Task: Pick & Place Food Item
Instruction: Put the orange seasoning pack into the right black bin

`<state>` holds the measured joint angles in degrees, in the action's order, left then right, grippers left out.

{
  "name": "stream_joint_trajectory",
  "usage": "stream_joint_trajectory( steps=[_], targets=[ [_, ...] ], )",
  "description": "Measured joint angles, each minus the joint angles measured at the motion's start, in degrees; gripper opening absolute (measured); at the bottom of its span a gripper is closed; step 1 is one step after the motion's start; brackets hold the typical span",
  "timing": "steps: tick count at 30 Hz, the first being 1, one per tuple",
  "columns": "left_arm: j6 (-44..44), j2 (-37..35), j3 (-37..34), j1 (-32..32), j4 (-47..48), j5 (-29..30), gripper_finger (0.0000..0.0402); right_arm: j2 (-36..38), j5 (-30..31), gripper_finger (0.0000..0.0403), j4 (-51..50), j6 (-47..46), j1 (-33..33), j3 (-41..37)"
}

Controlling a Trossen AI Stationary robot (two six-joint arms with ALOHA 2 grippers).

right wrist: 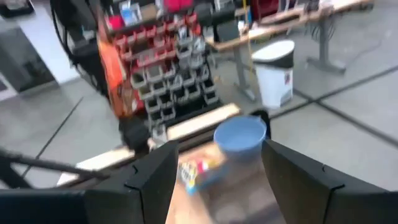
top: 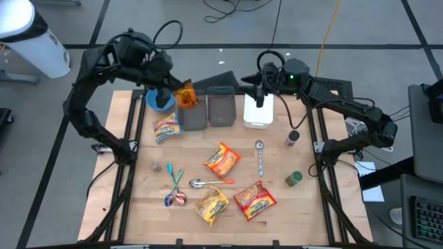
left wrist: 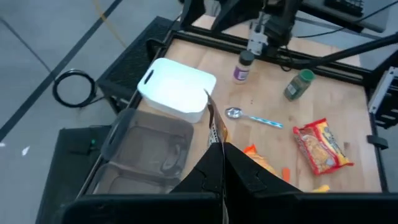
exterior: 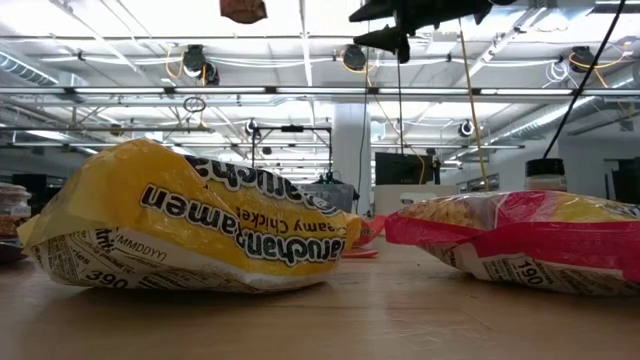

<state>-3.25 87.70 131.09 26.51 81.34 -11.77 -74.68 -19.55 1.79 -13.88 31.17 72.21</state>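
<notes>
Table (top: 291, 207) carrying scattered ramen packs, spoons, spice jars. Left gripper (top: 173, 88) clenching an orange ramen pack (top: 185, 95), hanging in the air high above the near grey bin (top: 193, 109), pack dangling long-axis down; bin lying directly below. Right gripper (top: 260, 88) hovering over the white bin (top: 258, 111), jaws spread, holding nothing. Reading upside-down "ramen" and "390" on the yellow pack (exterior: 190, 232).
</notes>
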Motion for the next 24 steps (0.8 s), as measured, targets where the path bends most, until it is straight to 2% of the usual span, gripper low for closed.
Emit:
stream_joint_trajectory(
  steps=[5,9,15,20,24],
  targets=[
    [-1.94,-0.18,-0.80,1.56,-0.15,-0.71,0.0000,1.38,0.02,0.0226,4.34,-2.83,1.07,-3.14],
    [-2.74,-0.15,-4.11,3.51,-2.59,-4.75,0.0000,3.85,0.02,0.0226,6.81,-6.15,0.84,-8.72],
    [-2.82,-0.97,-12.53,4.45,-9.68,-9.13,0.0000,9.54,1.35,0.0226,17.95,-14.16,0.84,-19.73],
    [-0.65,-3.34,-22.08,4.39,-20.01,-11.90,0.0000,14.18,3.28,0.0226,18.41,-15.55,0.22,-24.48],
    [1.43,-5.77,-28.74,4.39,-25.29,-12.47,0.0000,16.35,4.57,0.0226,15.90,-15.18,-1.38,-25.29]
  ],
)
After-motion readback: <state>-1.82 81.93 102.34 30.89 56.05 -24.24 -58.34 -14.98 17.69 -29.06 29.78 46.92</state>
